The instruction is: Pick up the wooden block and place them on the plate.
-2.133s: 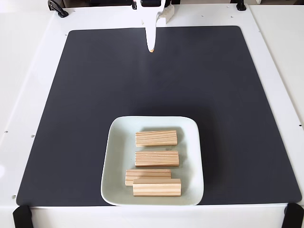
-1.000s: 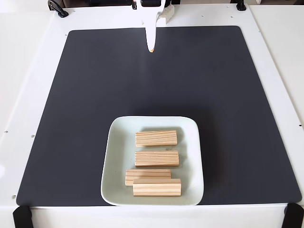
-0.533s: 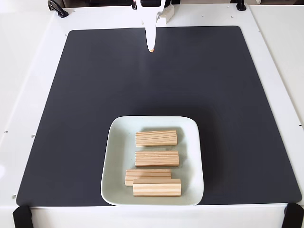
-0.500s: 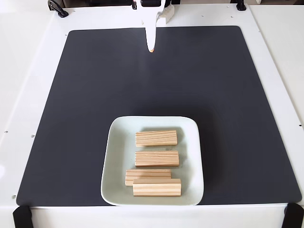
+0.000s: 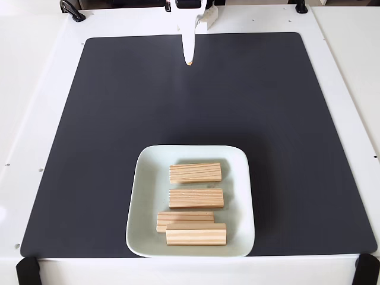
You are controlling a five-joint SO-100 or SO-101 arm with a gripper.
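Four wooden blocks (image 5: 195, 173) (two overlapping) on plate (image 5: 141, 202)

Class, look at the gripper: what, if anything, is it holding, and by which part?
Nothing. The gripper hangs shut over the mat's far edge, apart from the four wooden blocks lying on the plate.

Dark grey rectangular mat (image 5: 119, 119): bare across far half and both side strips, free passage there. Only obstacle cluster near front edge: pale mint square shallow plate (image 5: 144, 196) with raised rim. Inside it four pale wooden blocks lying crosswise: far block (image 5: 195, 173), middle block (image 5: 196, 198), narrow gaps between; two front blocks (image 5: 196, 234) (image 5: 178, 217) overlapping, no gap. White tapered gripper (image 5: 188, 61) hangs at far mat edge, well apart from plate.
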